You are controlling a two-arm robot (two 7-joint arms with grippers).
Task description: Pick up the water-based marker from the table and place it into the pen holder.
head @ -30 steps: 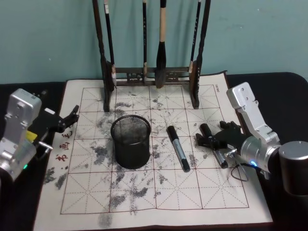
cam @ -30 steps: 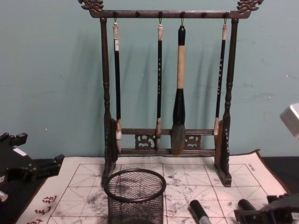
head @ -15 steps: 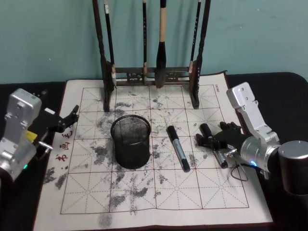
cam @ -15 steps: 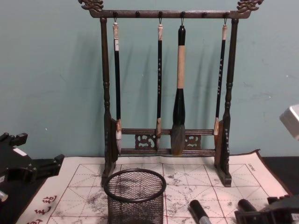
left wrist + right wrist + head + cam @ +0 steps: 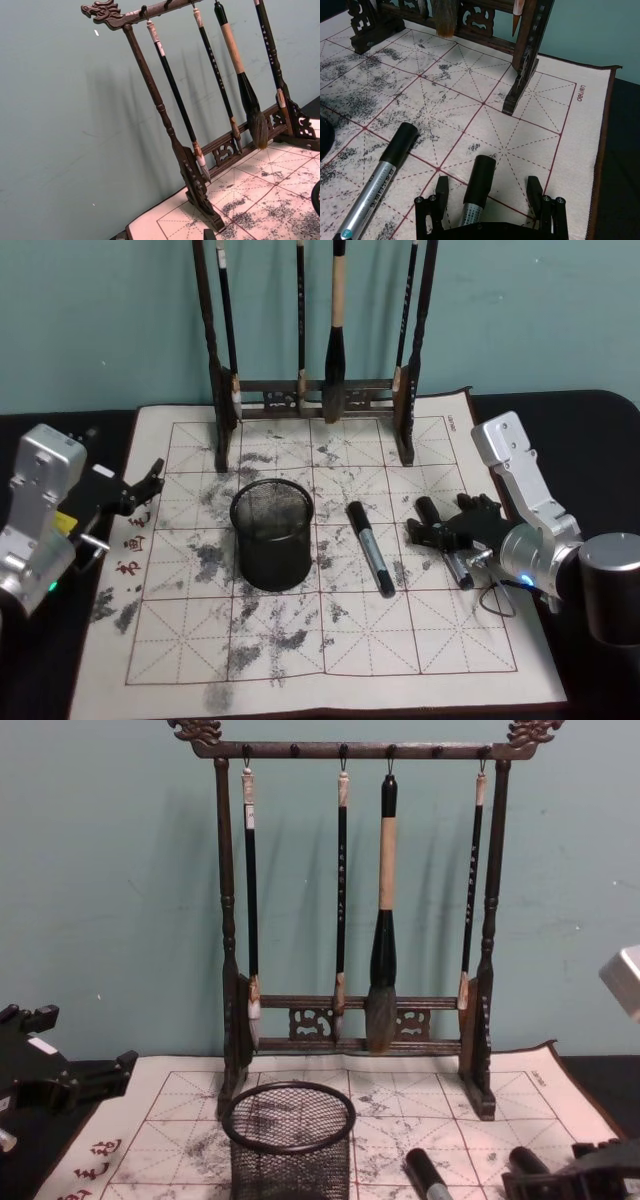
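Note:
Two markers with black caps and silver barrels lie on the ink-stained grid mat. One marker (image 5: 370,547) (image 5: 375,190) rests just right of the pen holder (image 5: 272,533) (image 5: 290,1140), a black wire-mesh cup standing upright mid-mat. The other marker (image 5: 427,508) (image 5: 479,182) lies farther right. My right gripper (image 5: 440,523) (image 5: 487,187) is low over it and open. One finger stands on each side of the cap without touching it. My left gripper (image 5: 140,492) (image 5: 95,1078) hovers open at the mat's left edge, holding nothing.
A tall dark wooden brush rack (image 5: 318,390) (image 5: 360,920) with several hanging brushes stands at the back of the mat (image 5: 330,640). Its right foot (image 5: 517,95) is just beyond my right gripper. Black tabletop surrounds the mat.

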